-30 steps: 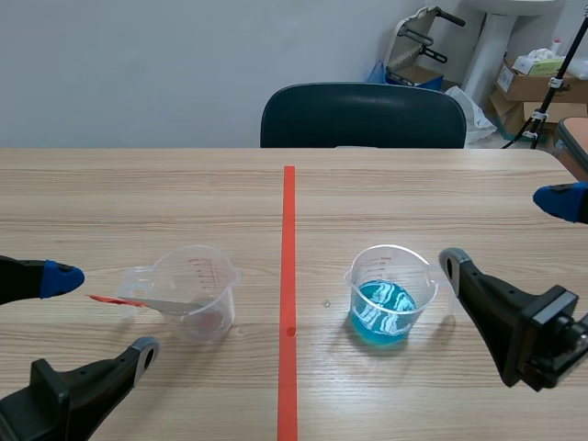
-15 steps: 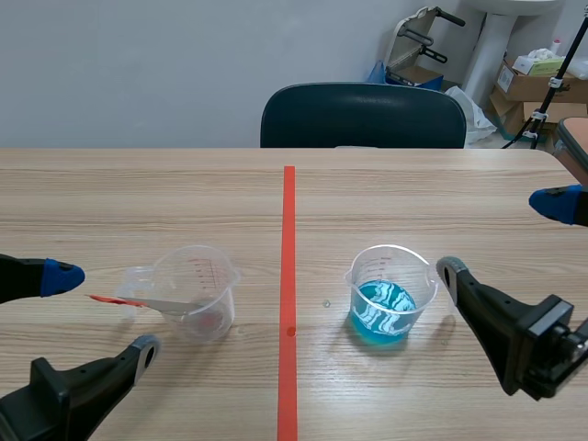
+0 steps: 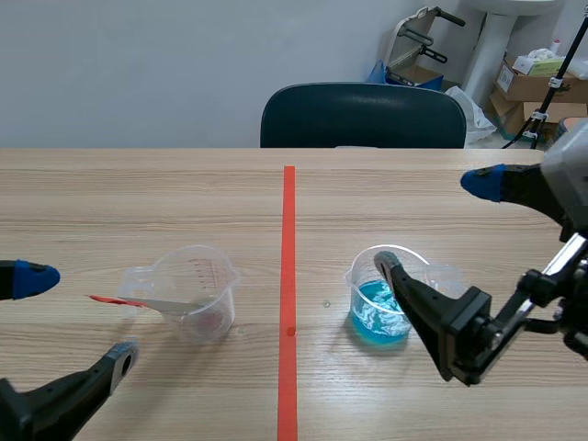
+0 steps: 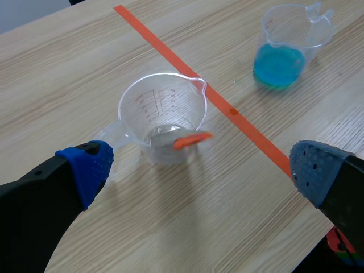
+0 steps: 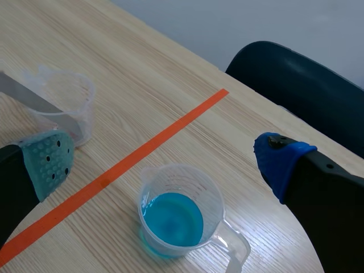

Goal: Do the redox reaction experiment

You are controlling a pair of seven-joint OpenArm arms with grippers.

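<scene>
R claw [image 3: 432, 222] has swung in from the worktop's right edge over the last sec. Its lower finger, which was beside the blue cup [image 3: 367, 317], now stands in front of it in the scene view, and the upper blue pad has come inward and up. L claw [image 3: 81, 317] has drawn back a bit toward its own side. Cups haven't shifted.

R claw is spread wide, nothing in it. In the R wrist view the blue cup sits ahead of it, between the two fingers, w/ neither pad on it. The cup is clear plastic w/ blue liquid in the bottom, upright, just right of the orange-red tape line [image 3: 288, 303], handle on the side away from the line.

L claw is also spread wide and holding nothing. The clear measuring cup [image 3: 197, 289] stands upright ahead of it, between the fingers and apart from both. It's left of the tape, spout toward the line, handle away. A thin grey spatula [image 3: 170, 304] w/ an orange-red end leans in it, that end sticking out past the rim on the handle side.

Both cups rest on the wooden worktop [image 3: 138, 193], well apart, tape between them. Dark chair [image 3: 363, 115] at the far edge; cardboard boxes [image 3: 537, 81] behind, far right.
</scene>
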